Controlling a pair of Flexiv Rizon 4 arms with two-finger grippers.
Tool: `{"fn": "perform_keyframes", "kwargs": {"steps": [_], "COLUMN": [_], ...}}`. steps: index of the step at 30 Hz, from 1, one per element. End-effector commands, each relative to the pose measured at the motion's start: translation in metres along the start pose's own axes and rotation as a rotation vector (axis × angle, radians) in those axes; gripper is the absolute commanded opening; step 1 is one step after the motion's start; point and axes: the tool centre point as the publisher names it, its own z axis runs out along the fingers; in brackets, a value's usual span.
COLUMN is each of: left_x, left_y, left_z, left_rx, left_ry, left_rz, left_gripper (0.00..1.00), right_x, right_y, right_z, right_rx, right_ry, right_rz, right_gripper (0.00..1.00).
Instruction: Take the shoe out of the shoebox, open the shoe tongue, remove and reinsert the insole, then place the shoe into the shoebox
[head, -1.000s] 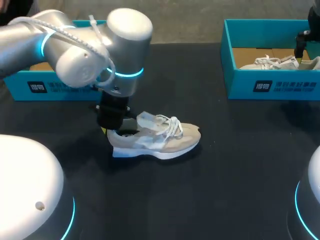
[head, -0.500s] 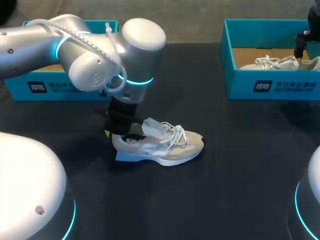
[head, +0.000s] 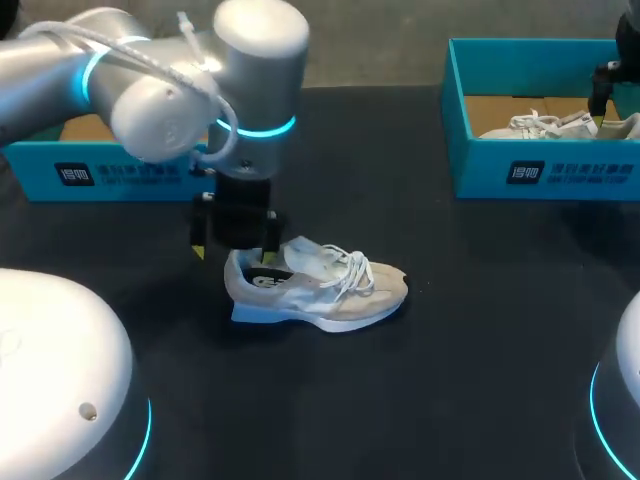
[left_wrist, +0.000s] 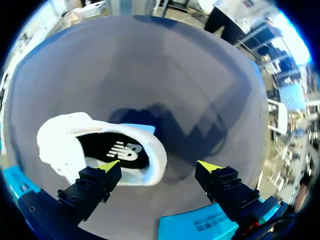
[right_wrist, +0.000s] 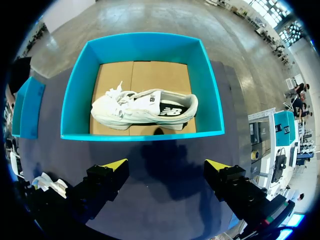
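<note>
I see the shoe (head: 318, 288) standing on its sole near the middle of the bench (head: 450, 350). It is outside both boxes, with its toe towards my right side and its heel towards my left. Its tongue (head: 305, 250) stands up above the white laces (head: 350, 265).

My left arm comes in over the left shoebox (head: 110, 172), and its left gripper (head: 232, 254) hangs just above the heel. In the left wrist view the left gripper (left_wrist: 159, 166) is released, with its fingers spread wide. One yellow tip sits over the shoe's opening, where the dark insole (left_wrist: 117, 150) shows. The other is out past the heel over bare bench, apart from the shoe. The heel rim lies between the fingers without being clamped.

The right gripper (right_wrist: 166, 165) is released too. It grasps nothing and hovers over the bench just in front of the right shoebox (right_wrist: 142, 135). A second shoe (right_wrist: 145, 110) lies inside that box on the cardboard floor.
</note>
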Motion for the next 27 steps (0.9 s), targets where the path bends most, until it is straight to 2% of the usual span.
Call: {"fn": "perform_keyframes", "kwargs": {"steps": [1, 11, 17, 22, 27], "left_x": [0.024, 0.055, 0.083, 0.107, 0.107], "left_y": [-0.006, -0.016, -0.022, -0.021, -0.021], "left_z": [-0.015, -0.031, -0.028, -0.022, -0.022], "left_rx": [0.006, 0.022, 0.025, 0.068, 0.068], "left_ry": [-0.103, -0.293, -0.415, -0.519, -0.519], "left_rz": [-0.075, -0.376, -0.582, -0.698, -0.698], "left_gripper": [1.00, 1.00, 1.00, 1.00, 1.00], "right_x": [0.000, 0.000, 0.000, 0.000, 0.000], "right_y": [0.000, 0.000, 0.000, 0.000, 0.000], "right_z": [0.000, 0.000, 0.000, 0.000, 0.000], "right_rx": [-0.001, -0.001, -0.001, -0.001, -0.001], "right_ry": [0.001, 0.001, 0.001, 0.001, 0.001], "right_rz": [0.001, 0.001, 0.001, 0.001, 0.001], "right_gripper": [1.00, 1.00, 1.00, 1.00, 1.00]}}
